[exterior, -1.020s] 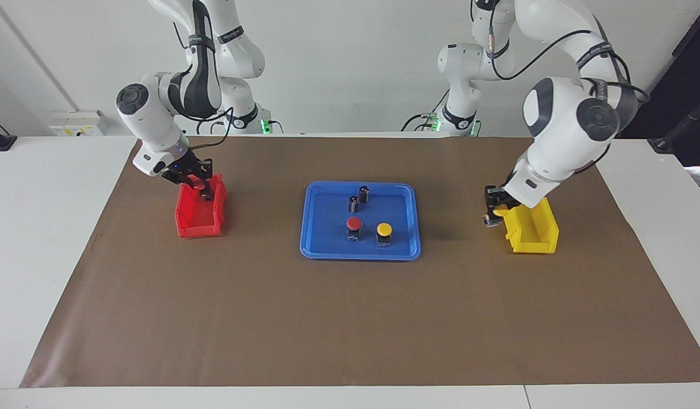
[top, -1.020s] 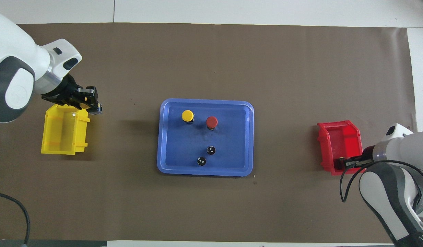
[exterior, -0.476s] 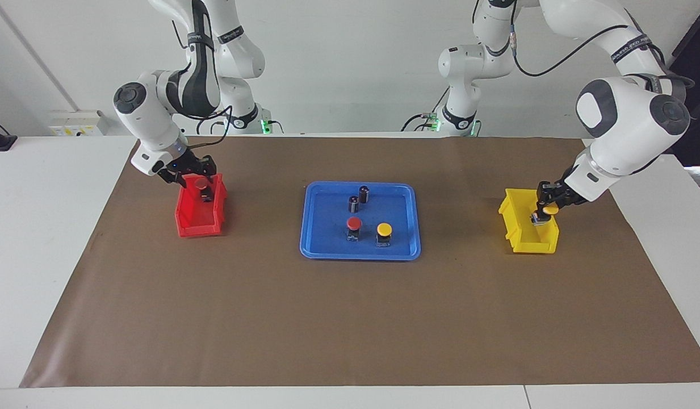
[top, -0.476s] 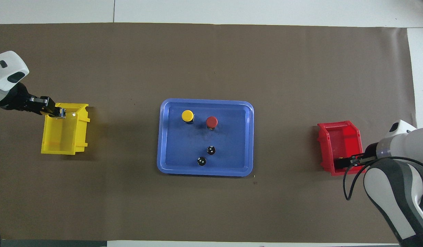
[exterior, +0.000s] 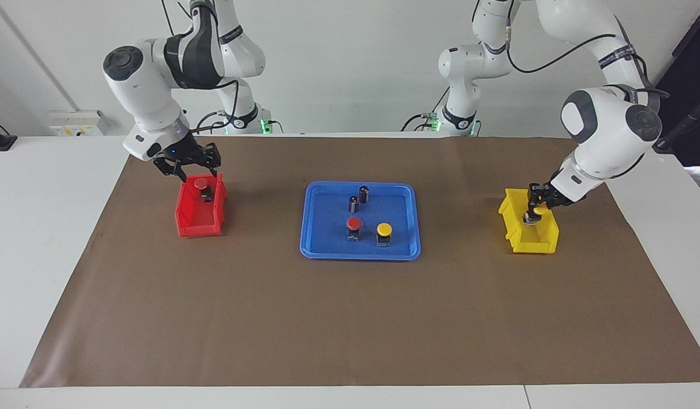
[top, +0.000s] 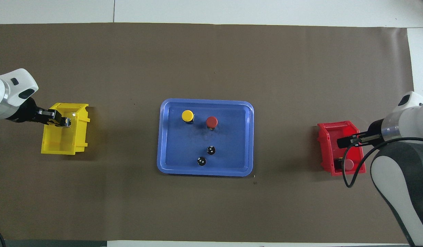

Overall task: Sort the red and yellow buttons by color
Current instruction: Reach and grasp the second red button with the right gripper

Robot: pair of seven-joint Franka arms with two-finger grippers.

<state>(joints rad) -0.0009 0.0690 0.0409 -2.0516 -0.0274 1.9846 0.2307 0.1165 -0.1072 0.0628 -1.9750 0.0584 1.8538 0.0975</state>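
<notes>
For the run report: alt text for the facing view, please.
Two Franka arms sort buttons: the right gripper, jaws open, hangs above a red button lying in the red bin, while the left gripper holds a yellow button over the yellow bin. A blue tray between the bins holds one red button, one yellow button and two dark cylinders.

A tray (exterior: 315,250) sat mid-worktop between two bins. Two buttons (exterior: 354,224) stood in it, two cylinders (exterior: 364,193) nearer the robots. Below the right gripper's fingers (exterior: 184,170), a bin (exterior: 186,224) held a button (exterior: 201,183). The left gripper's fingers (exterior: 532,205) reached into the other bin (exterior: 520,238).
</notes>
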